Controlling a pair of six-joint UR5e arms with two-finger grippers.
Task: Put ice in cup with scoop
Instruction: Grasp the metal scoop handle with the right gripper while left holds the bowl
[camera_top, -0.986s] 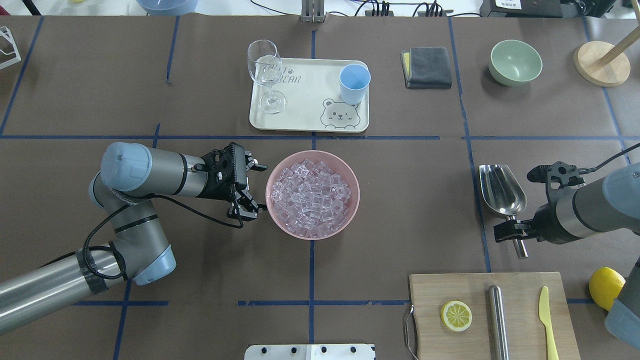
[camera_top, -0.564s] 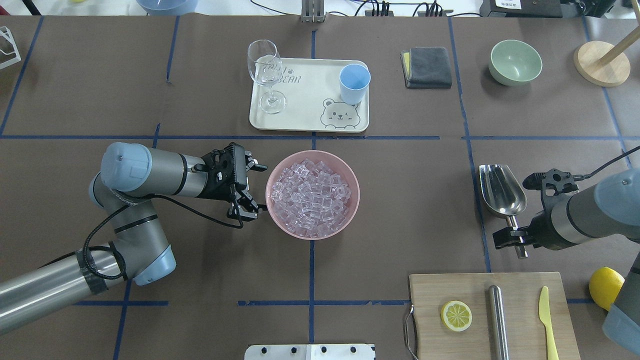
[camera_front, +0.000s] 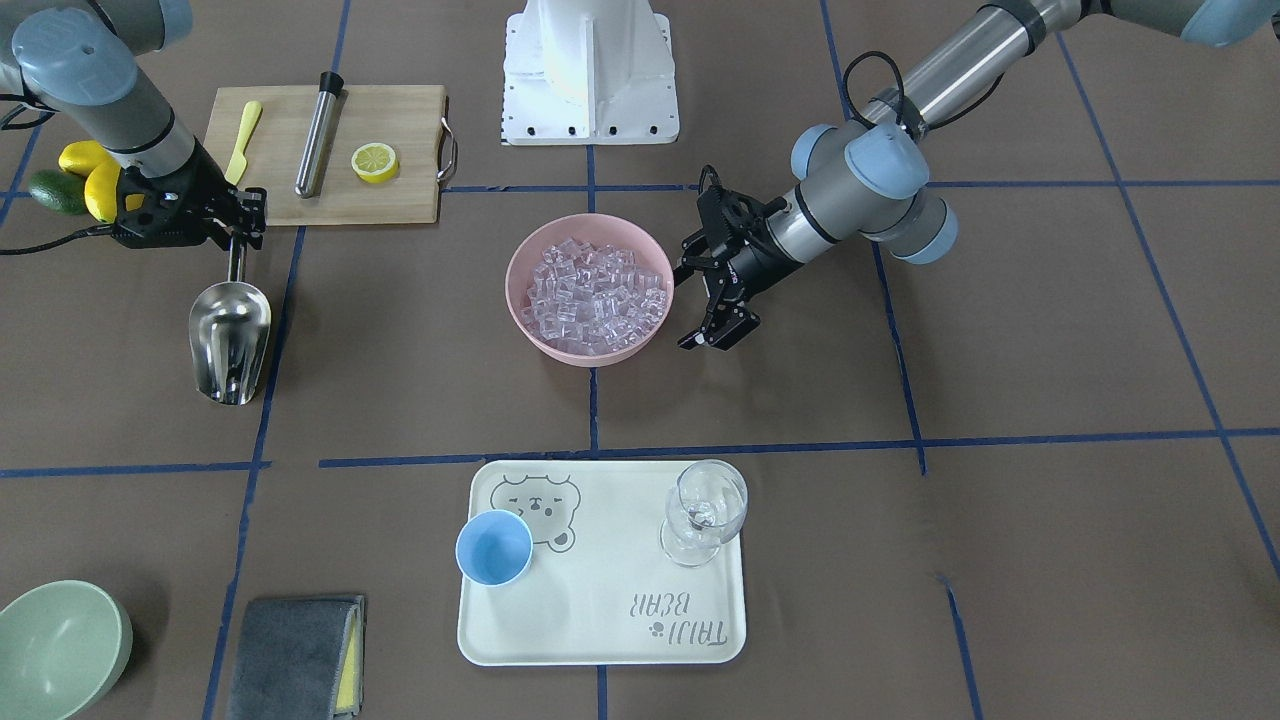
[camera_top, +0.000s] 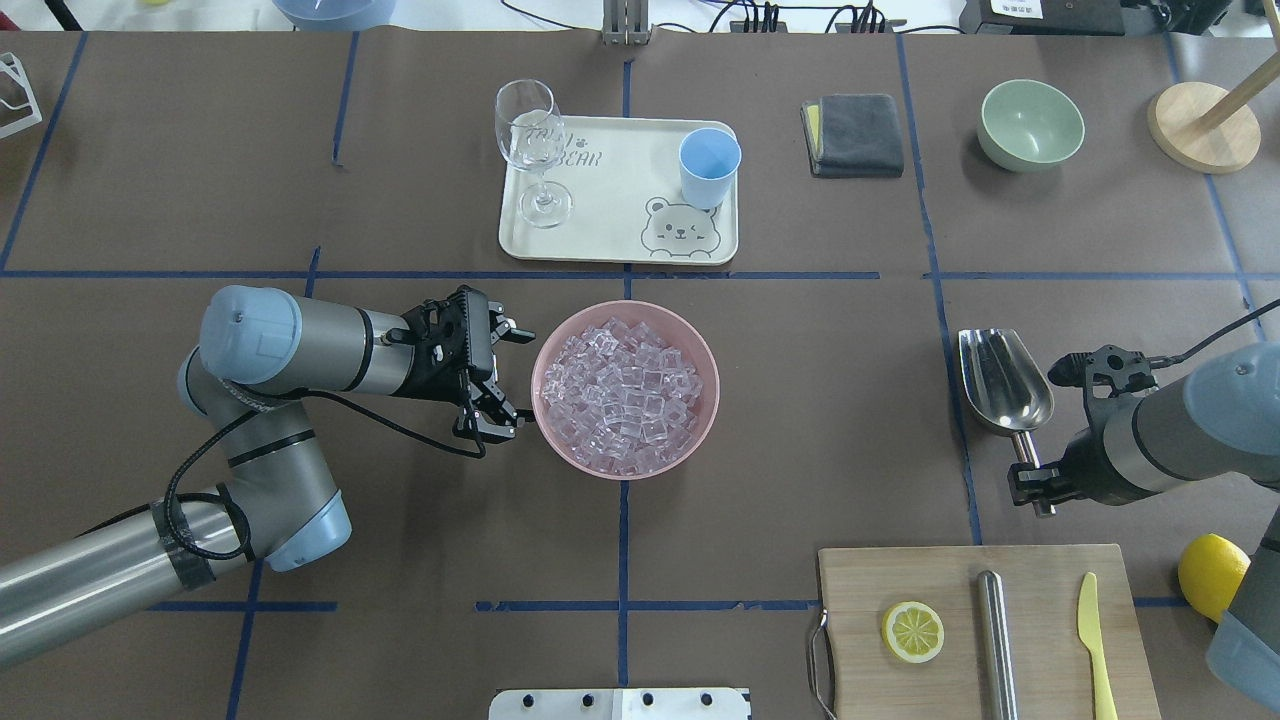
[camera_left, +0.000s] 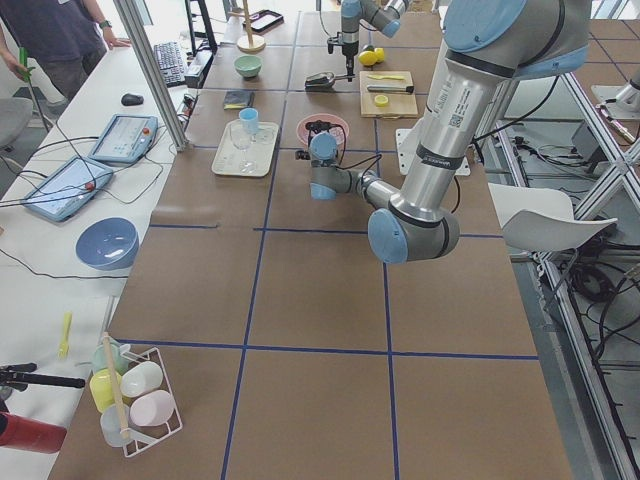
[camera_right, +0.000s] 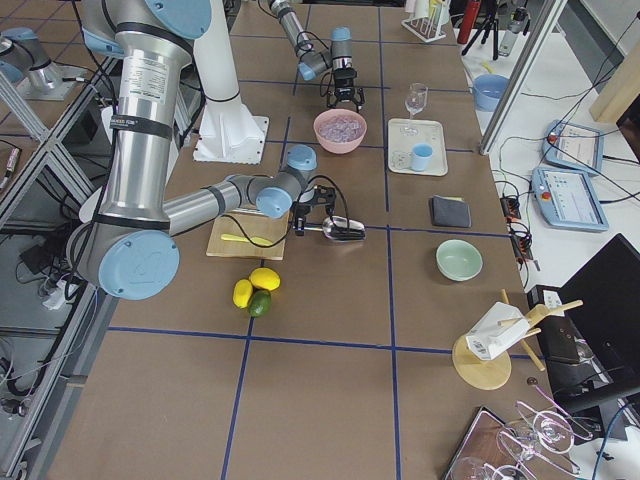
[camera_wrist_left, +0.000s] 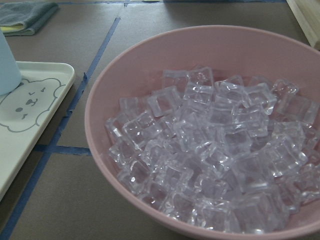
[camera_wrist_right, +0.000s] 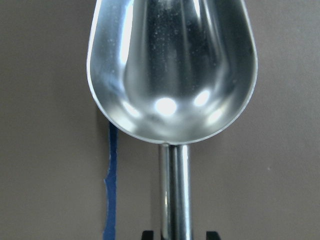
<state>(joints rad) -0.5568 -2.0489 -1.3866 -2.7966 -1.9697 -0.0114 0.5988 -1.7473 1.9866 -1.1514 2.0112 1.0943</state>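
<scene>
Plainly, everything turned on the scoop (camera_top: 1003, 382) and the right gripper (camera_top: 1036, 482). Seen from overhead, the scoop lay flat on the bench with its long axis running 6 to 12 o'clock. Its thin handle was at the 6 o'clock end and its open trough pointed toward 12. The right gripper sat at the handle end with its jaws straddling the handle. The right wrist view showed a sliver of bench on either side of the handle, so the jaws looked released, not clenched on it.

The ice (camera_top: 625, 395) was heaped in a pink bowl (camera_top: 622, 472), well apart at 9 o'clock from the scoop. The cup (camera_top: 709, 165) stood upright and empty on a tray (camera_top: 600, 215), at roughly 10 o'clock from it. The left gripper (camera_top: 508, 380), spread wide and holding nothing, hovered just beside the bowl's 9 o'clock rim. The right arm was much the nearer to the scoop. By my judgement the coming move was a squeeze on the handle, then a lift.
</scene>
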